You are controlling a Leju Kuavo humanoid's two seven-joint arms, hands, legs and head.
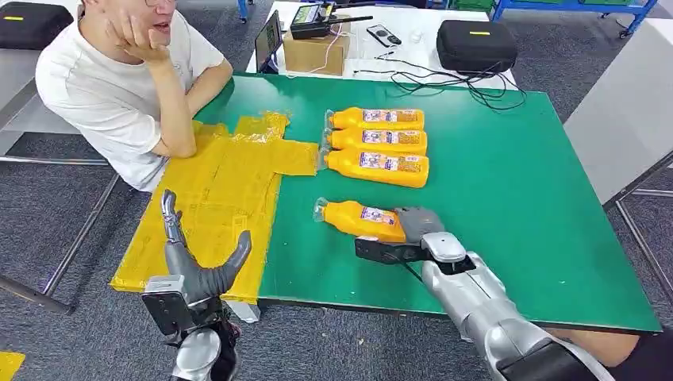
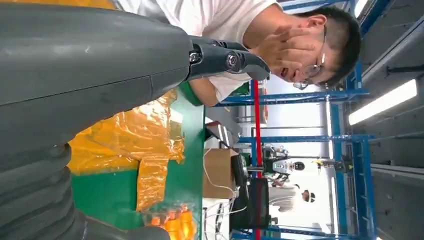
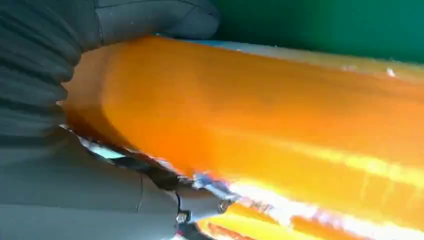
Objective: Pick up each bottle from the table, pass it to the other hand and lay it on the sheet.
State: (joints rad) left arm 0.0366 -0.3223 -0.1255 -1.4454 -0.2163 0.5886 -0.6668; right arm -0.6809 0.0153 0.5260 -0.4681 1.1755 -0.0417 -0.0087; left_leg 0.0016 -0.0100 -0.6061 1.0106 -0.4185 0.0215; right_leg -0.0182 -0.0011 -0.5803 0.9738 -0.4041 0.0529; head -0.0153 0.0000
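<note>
The right hand (image 1: 417,230) grips the base of an orange plastic bottle (image 1: 361,220) lying on the green worktop (image 1: 516,198); the left hand (image 1: 194,266) waits with fingers spread beside the yellow sheet (image 1: 214,198). Lifting level should ease the handover.

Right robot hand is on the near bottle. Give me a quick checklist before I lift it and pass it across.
1. Right robot hand wrapped around the base end of the near bottle: ok, the wrist view shows the thumb over it.
2. Grip firm enough to lift: cannot tell.
3. Left robot hand empty, fingers apart, ready to receive: ok.
4. Yellow sheet has bare room for a bottle: ok.
5. Person's arm rests on the sheet's far corner: not ok, keep clear.
6. Three other bottles apart from the lift path: ok.
</note>
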